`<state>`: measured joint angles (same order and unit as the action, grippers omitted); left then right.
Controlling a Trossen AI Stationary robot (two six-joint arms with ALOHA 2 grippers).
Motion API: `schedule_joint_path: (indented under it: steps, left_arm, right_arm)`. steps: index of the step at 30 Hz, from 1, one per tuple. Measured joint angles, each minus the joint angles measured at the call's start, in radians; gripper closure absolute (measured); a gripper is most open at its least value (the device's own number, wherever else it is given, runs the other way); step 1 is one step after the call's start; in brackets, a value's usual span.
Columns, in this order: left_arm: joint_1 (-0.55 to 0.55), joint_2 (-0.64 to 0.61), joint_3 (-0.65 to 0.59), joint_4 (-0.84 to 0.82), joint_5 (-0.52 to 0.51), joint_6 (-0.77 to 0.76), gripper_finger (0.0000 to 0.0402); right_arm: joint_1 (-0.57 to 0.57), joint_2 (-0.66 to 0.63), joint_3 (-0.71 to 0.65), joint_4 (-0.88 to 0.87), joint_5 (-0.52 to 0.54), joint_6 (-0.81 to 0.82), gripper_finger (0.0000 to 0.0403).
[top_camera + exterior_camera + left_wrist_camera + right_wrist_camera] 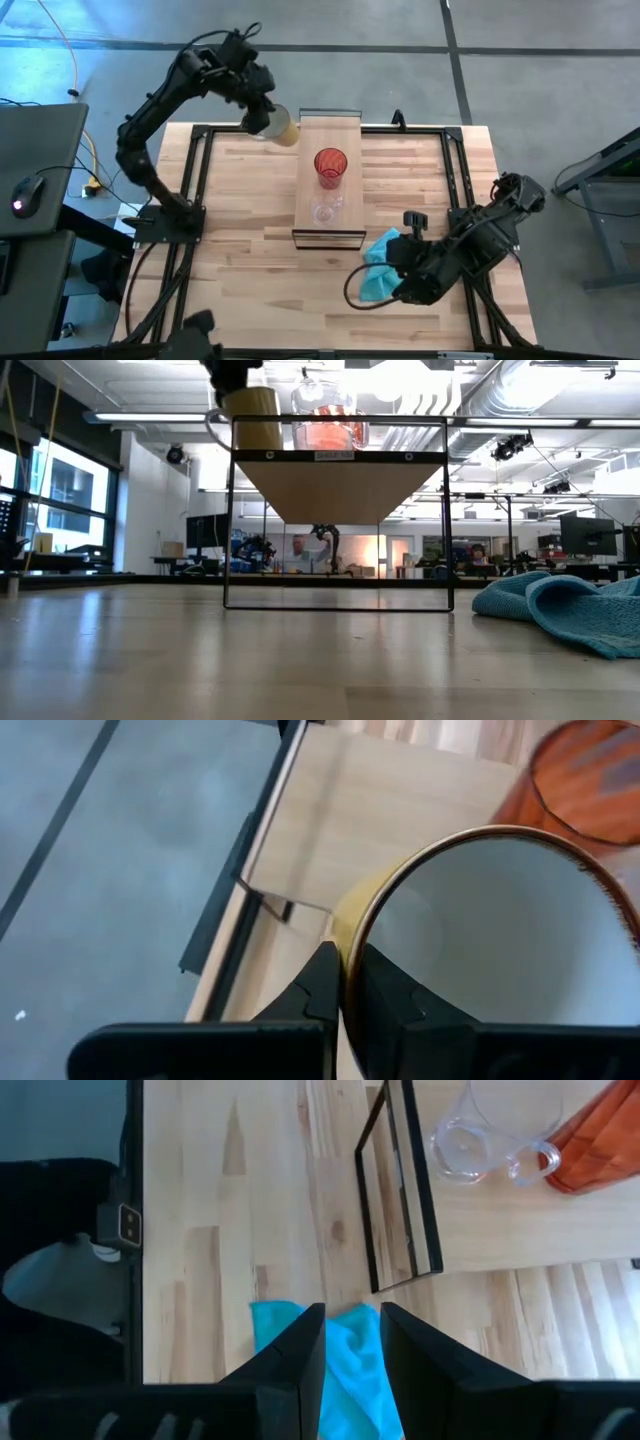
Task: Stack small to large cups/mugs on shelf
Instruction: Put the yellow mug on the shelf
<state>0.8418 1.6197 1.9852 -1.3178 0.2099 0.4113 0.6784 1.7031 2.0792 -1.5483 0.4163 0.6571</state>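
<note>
Looking straight down from the high view, I see my left end effector [268,117] at about 11 o'clock on the bench [240,250], clenched on the rim of the yellow-tan mug [281,126], which hangs tilted just beside the far left corner of the shelf [330,130]. On the shelf, the red cup [331,166] stands upright near the middle, and the clear glass [325,210] sits just nearer, toward 6 o'clock of it. My right end effector [392,262] waits at about 4 o'clock, released, over the teal cloth [380,268] that lies off the shelf's near right corner.

From the low view, the shelf [338,485] stands raised on its thin dark frame. The mug [250,418] shows at the shelf's left top edge, with the left end effector [229,380] above it. The red cup [331,432] sits on top, toward the middle. The cloth [560,610] lies on the bench at 3 o'clock. People show far off in the room behind.

In the left wrist view, my two dark fingers [322,982] pinch the mug [500,930] wall, one inside and one outside, with the shelf [400,800] and red cup [590,780] beyond.

In the right wrist view, my fingers [300,1360] stand apart over the cloth [350,1355], holding nothing. Beyond lie the shelf [480,1220], the clear glass [480,1140] and the red cup [600,1150].
</note>
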Motion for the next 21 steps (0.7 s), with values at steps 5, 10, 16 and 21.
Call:
schedule_joint_path:
  steps: [5, 10, 16, 21]
  left_arm:
    - [0.018, 0.098, 0.095, -0.021, 0.018, 0.037, 0.0397]
    - [0.015, 0.191, 0.241, -0.071, 0.019, 0.065, 0.0397]
    - [0.016, 0.263, 0.347, -0.089, 0.059, 0.108, 0.0397]
    - [0.030, 0.289, 0.353, -0.093, 0.059, 0.129, 0.0397]
  right_arm:
    - [0.000, 0.000, 0.000, 0.000, -0.001, 0.024, 0.0311]
    - [0.000, 0.000, 0.000, 0.000, -0.001, 0.024, 0.0311]
    - [0.000, 0.000, 0.000, -0.009, -0.001, 0.017, 0.0311]
    - [-0.006, 0.000, 0.000, -0.018, -0.001, 0.016, 0.0311]
